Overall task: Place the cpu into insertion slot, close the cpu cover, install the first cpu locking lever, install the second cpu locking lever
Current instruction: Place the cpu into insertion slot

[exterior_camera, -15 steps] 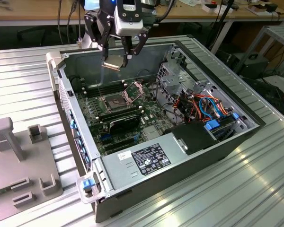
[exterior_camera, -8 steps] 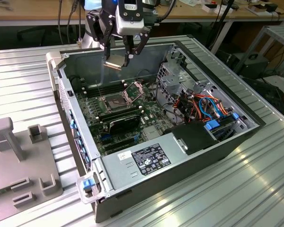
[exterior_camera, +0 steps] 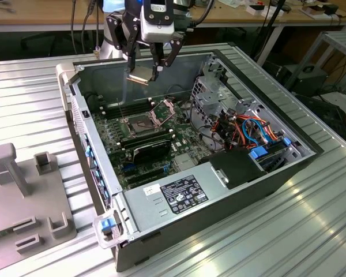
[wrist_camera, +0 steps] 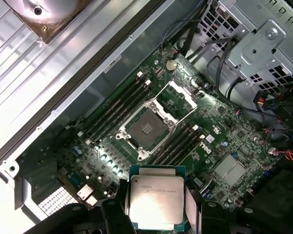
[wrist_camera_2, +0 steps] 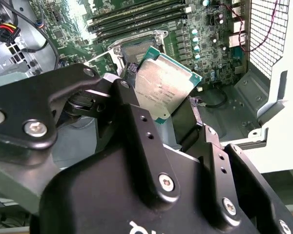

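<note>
Treat the cpu as light, rigid and fragile: grip it by opposite edges only and keep contact off its underside. The fingers are closed on its edges, holding it tilted. It hangs well above the empty insertion slot, with the cpu cover swung open.

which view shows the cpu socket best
The first wrist view: the socket lies whole and unblocked, dark centre and metal rim plain. In the second wrist view the chip hides part of it; the exterior view shows it from farther off.
</note>
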{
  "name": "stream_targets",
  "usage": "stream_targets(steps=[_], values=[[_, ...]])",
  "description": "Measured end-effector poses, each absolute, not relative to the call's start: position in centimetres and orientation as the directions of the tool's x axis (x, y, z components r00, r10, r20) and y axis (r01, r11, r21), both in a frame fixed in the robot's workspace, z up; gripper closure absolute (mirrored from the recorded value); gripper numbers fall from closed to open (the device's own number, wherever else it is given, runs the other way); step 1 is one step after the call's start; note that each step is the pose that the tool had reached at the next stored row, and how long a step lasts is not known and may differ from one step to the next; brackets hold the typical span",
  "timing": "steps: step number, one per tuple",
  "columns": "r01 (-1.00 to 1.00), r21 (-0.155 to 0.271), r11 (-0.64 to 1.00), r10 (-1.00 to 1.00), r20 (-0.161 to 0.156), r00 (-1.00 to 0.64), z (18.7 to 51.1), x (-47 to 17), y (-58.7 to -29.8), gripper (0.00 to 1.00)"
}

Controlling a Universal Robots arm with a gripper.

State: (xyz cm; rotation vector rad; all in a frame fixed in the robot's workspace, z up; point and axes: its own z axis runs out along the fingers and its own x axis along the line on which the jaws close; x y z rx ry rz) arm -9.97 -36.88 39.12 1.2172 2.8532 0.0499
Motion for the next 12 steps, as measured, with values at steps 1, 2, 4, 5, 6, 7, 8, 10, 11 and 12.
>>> stream_targets(steps=[1, 2, 4, 5, 6, 7, 8, 10, 11, 12], values=[[0.726, 0.045, 0.687, 0.727, -0.023, -0.686, 39.13, -9.96, -36.85, 0.46], [0.728, 0.045, 0.684, 0.73, -0.023, -0.683, 39.13, -9.95, -36.83, 0.46], [0.737, 0.045, 0.675, 0.738, -0.023, -0.675, 39.13, -9.91, -36.77, 0.46], [0.739, 0.045, 0.672, 0.74, -0.023, -0.672, 39.13, -9.9, -36.75, 0.46], [0.743, 0.045, 0.667, 0.745, -0.023, -0.667, 39.12, -9.88, -36.72, 0.46], [0.746, 0.045, 0.664, 0.748, -0.023, -0.664, 39.12, -9.87, -36.7, 0.46], [0.751, 0.045, 0.659, 0.752, -0.024, -0.659, 39.13, -9.86, -36.67, 0.46], [0.764, 0.045, 0.644, 0.765, -0.023, -0.644, 39.12, -9.81, -36.58, 0.46], [0.767, 0.045, 0.64, 0.768, -0.023, -0.64, 39.12, -9.8, -36.55, 0.46], [0.773, 0.045, 0.633, 0.774, -0.024, -0.633, 39.12, -9.77, -36.49, 0.46]])
